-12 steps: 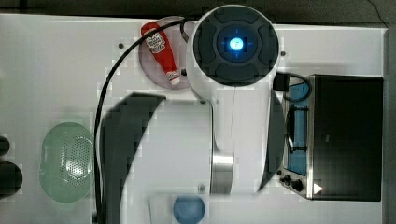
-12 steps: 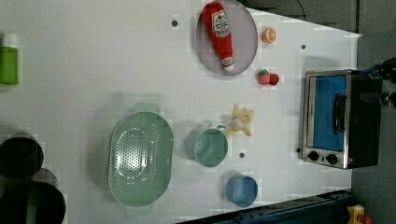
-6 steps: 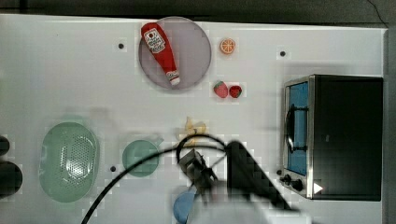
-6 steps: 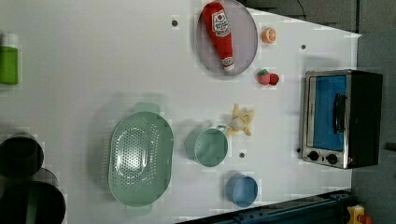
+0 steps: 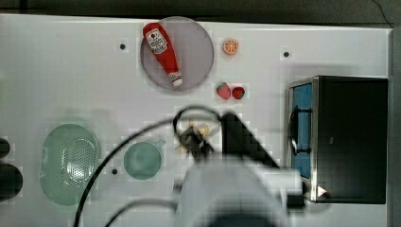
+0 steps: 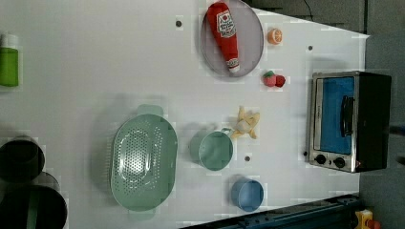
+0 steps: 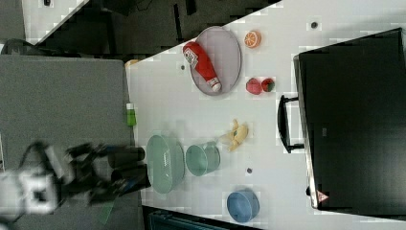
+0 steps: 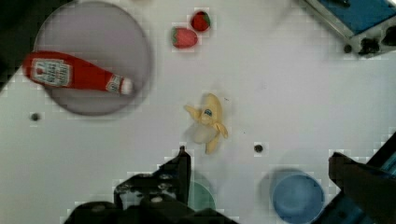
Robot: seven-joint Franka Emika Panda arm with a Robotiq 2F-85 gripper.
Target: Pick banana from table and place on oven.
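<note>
So gripper (image 8: pixel 261 163) jaws wide, empty above banana (image 8: pixel 208 122) on table (image 6: pixel 95 62); ketchup bottle (image 6: pixel 225 34) on grey plate (image 6: pixel 253 43); green colander (image 6: pixel 143 162), green cup (image 6: pixel 215 150), blue cup (image 6: pixel 247 194) empty.

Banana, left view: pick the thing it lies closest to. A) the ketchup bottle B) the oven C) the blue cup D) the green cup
D: the banana lies on the white table right beside the green cup, near its handle; the ketchup bottle, blue cup and oven all sit farther off.
</note>
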